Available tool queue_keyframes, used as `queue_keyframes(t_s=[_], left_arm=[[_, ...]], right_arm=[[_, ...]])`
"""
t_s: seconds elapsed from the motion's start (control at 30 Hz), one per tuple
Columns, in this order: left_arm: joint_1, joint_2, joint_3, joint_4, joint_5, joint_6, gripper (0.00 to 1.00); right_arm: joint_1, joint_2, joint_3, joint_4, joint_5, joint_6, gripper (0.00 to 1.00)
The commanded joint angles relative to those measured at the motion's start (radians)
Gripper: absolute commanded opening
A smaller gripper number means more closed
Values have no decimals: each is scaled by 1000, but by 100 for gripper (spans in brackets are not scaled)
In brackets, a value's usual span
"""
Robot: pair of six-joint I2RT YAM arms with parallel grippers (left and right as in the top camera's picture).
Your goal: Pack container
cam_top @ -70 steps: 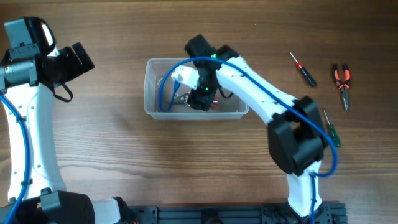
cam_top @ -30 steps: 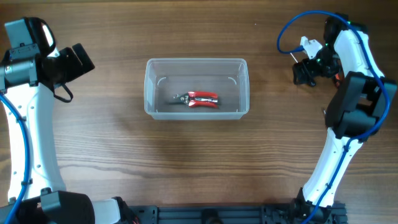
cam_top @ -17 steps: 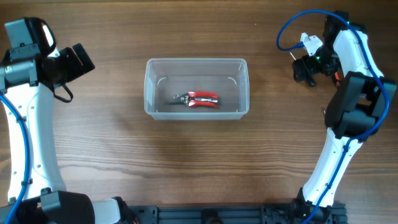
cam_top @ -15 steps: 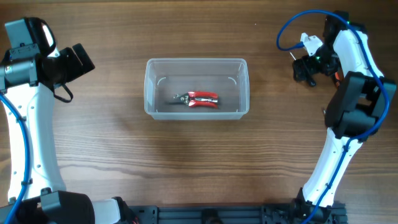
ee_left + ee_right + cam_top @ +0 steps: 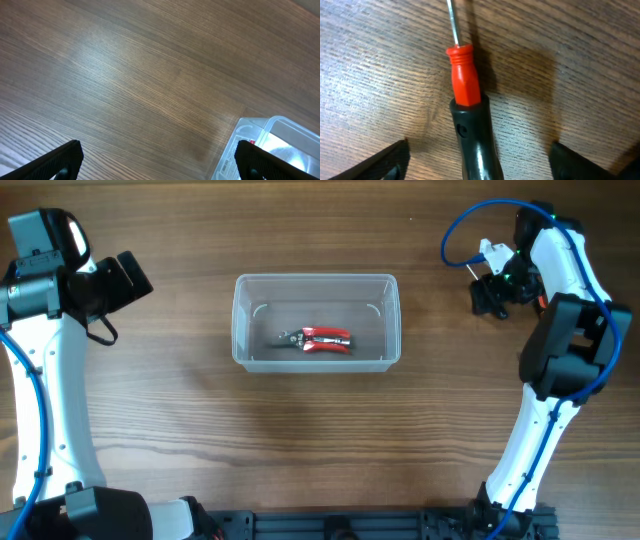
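The container (image 5: 240, 320) is a clear plastic tub at mid table, and red-handled pliers (image 5: 318, 338) lie inside it. Its corner shows in the left wrist view (image 5: 272, 142). My right gripper (image 5: 490, 292) is open at the back right, low over a screwdriver (image 5: 471, 269). In the right wrist view the screwdriver (image 5: 467, 95), with a red collar and black handle, lies on the wood between the open fingers of the right gripper (image 5: 487, 165), untouched. My left gripper (image 5: 125, 275) is open and empty, left of the container, and it also shows in the left wrist view (image 5: 160, 165).
Orange-handled pliers (image 5: 545, 302) lie at the far right, mostly hidden behind my right arm. Bare wooden table (image 5: 300, 440) surrounds the container. The left wrist view shows only wood (image 5: 125, 75) beside the tub corner.
My right arm came out of the container, leaving the red pliers lying inside, and swung to the back right over the screwdriver. The left arm has not moved.
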Motion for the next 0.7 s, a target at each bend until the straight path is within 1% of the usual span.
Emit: queue_keyframes(t_s=[0.0, 0.03, 0.07, 0.17, 0.2, 0.23, 0.3, 0.33, 0.37, 0.47, 0.53, 0.63, 0.67], left_arm=[[2, 3, 2, -3, 16, -13, 100], [2, 3, 2, -2, 16, -13, 100], [2, 3, 2, -2, 16, -13, 100], [2, 3, 2, -2, 16, -13, 100], [2, 3, 2, -2, 16, -13, 100], [2, 3, 2, -2, 16, -13, 100], [2, 3, 2, -2, 16, -13, 100], [2, 3, 2, -2, 16, -13, 100], [2, 3, 2, -2, 16, -13, 100], [2, 3, 2, -2, 16, -13, 100], [2, 3, 2, -2, 16, -13, 100], [2, 3, 2, -2, 15, -13, 100], [2, 3, 2, -2, 16, -13, 100]], right_arm=[[13, 68, -15, -11, -37, 65, 80], [13, 68, -15, -11, -37, 73, 75], [13, 68, -15, -10, -37, 87, 73], [13, 68, -15, -11, -37, 116, 55], [13, 68, -15, -10, -36, 140, 45], [13, 68, -15, -11, -37, 143, 42], [13, 68, -15, -12, -37, 143, 38], [13, 68, -15, -13, -37, 145, 32], [13, 68, -15, -15, -37, 145, 30], [13, 68, -15, -19, -37, 151, 25], [13, 68, -15, -19, -37, 165, 25], [13, 68, -15, -23, -37, 174, 16], [13, 68, -14, -23, -37, 187, 16]])
